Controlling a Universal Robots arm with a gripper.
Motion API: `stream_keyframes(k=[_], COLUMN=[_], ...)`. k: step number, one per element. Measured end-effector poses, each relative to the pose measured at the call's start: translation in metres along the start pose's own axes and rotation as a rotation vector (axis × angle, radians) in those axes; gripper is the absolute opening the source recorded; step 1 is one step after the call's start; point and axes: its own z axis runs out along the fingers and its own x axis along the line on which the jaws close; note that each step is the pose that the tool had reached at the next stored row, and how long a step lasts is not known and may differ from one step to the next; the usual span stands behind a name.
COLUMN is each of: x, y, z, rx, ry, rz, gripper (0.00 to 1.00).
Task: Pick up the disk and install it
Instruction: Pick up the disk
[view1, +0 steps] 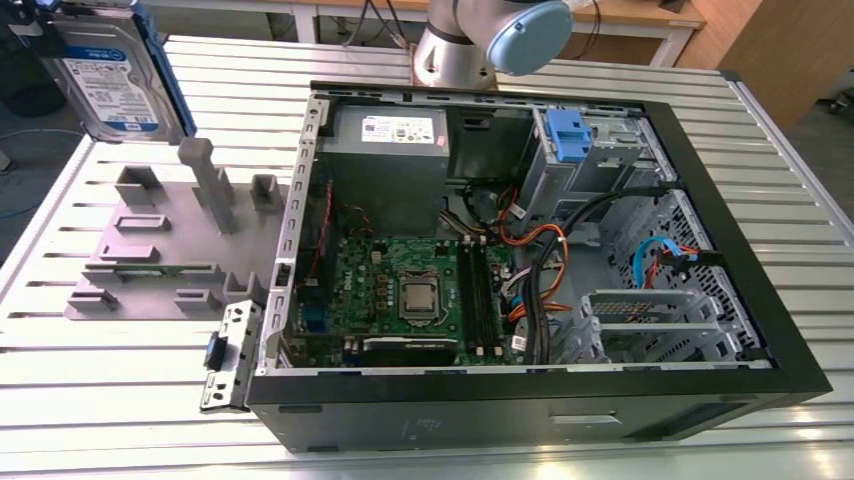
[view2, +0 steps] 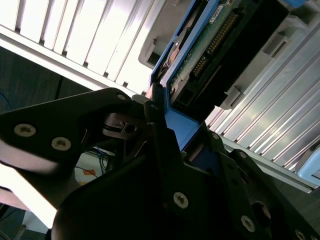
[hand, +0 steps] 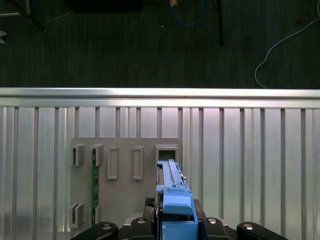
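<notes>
Case (view1: 534, 405): open, to the exterior view's right of the disk, well apart.
Holder (view1: 147, 265): grey, just under the disk.
Disk (view1: 114, 70): I hold it up in the air, long side pointing down.
Gripper (view2: 159, 117): closed tight on the disk's blue frame.

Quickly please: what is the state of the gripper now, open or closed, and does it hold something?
The gripper is closed, holding the disk.
</notes>
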Motion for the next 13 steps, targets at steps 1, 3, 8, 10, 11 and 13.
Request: stream_keyframes(k=[1,3,8,10,11,13], x=[0.0,0.0,0.0,0.0,0.0,0.0], y=[0.0,0.0,0.0,0.0,0.0,0.0], z=[-0.0002,-0.0005,-0.0012,-0.0015,-0.0017,-0.0023], rx=[0.0,0.0001,0.0,-0.0001,0.0,-0.0001], ry=[0.0,0.0,0.0,0.0001,0.0,0.0], rz=[0.0,0.0,0.0,0.0,0.0,0.0], gripper=[0.37,0.37,0.37,0.37,0.37,0.37])
